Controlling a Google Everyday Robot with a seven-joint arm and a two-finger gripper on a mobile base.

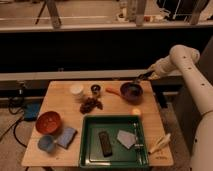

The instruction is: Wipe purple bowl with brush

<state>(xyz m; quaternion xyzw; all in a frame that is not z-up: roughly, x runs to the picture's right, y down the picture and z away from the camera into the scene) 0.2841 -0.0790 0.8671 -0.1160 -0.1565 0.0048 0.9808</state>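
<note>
With the gripper (145,76) at right of centre, above the far rim of the purple bowl (131,91) on the tabletop (60,100), jaws seemingly closed on the brush (141,79), sweep lightly without tipping it.

1 camera looks down from high in front of the wooden table (60,92), taking in its whole top; the gripper (142,78) hangs above the far right corner.
</note>
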